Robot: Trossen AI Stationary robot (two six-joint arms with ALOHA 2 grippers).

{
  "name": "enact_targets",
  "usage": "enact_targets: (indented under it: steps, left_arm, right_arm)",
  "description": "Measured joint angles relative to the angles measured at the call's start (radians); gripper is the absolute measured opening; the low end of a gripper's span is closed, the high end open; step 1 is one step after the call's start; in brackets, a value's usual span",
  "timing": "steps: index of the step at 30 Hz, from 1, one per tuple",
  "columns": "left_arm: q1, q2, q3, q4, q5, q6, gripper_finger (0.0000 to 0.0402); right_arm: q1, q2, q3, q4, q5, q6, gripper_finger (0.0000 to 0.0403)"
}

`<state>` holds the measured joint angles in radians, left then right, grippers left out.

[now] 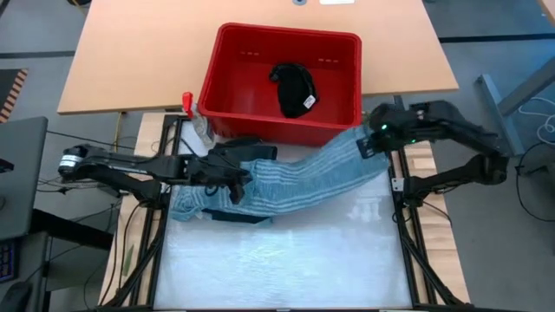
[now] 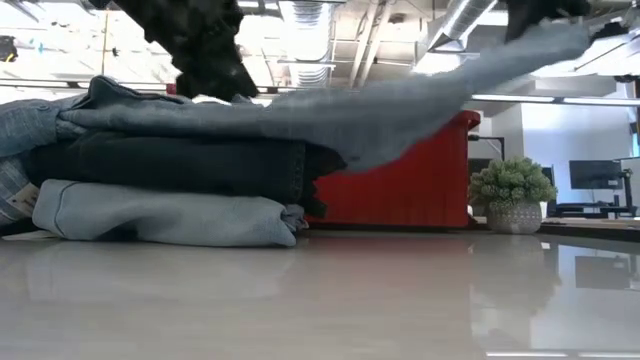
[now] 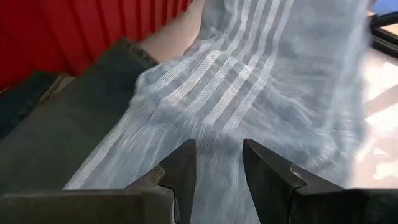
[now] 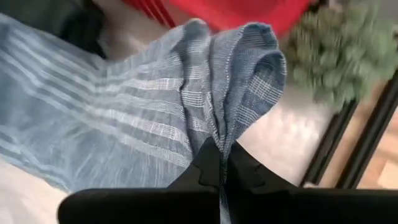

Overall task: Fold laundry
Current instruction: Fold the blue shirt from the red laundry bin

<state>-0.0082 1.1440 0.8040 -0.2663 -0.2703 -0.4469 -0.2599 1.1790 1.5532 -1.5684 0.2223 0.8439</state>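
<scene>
We see the right gripper (image 4: 219, 163) with its fingers pinched tight on a bunched edge of the grey-blue striped cloth garment (image 1: 295, 178), lifted near the bench's (image 1: 286, 260) right rim. The cloth stretches across to a stack of folded garments, dark navy (image 2: 170, 165) over light blue (image 2: 165, 215), at the left. There the left gripper (image 3: 219, 165) moves above the stripes, fingers parted. A red plastic basket (image 1: 227, 95) holds a black garment (image 1: 295, 87). The bench's near half lies open.

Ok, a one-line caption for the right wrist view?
Right gripper shut on a bunched end of the striped cloth, red basket beyond.
</scene>
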Motion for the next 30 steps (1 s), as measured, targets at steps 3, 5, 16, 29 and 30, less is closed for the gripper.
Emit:
enact_targets:
  steps: [3, 5, 16, 29, 30]
  left_arm:
    - [0.005, 0.063, 0.0, 0.068, -0.003, 0.002, 0.0119]
    - [0.011, 0.109, 0.0, 0.093, 0.007, -0.006, 0.0119]
    - [0.039, 0.222, 0.0, 0.124, 0.116, -0.146, 0.0119]
    - [-0.017, -0.026, 0.003, 0.183, -0.131, -0.099, 0.0119]
    - [-0.028, 0.006, 0.003, 0.217, -0.14, -0.096, 0.0119]
  right_arm:
    - [-0.012, 0.017, 0.109, 0.0, 0.029, -0.038, 0.0026]
    - [-0.012, 0.042, 0.178, -0.002, 0.039, -0.06, 0.0026]
    - [0.036, 0.281, 0.546, 0.006, 0.037, -0.197, 0.0026]
    - [0.069, 0.472, 0.781, 0.111, -0.036, -0.293, 0.003]
    - [0.071, 0.473, 0.784, 0.13, -0.038, -0.293, 0.003]
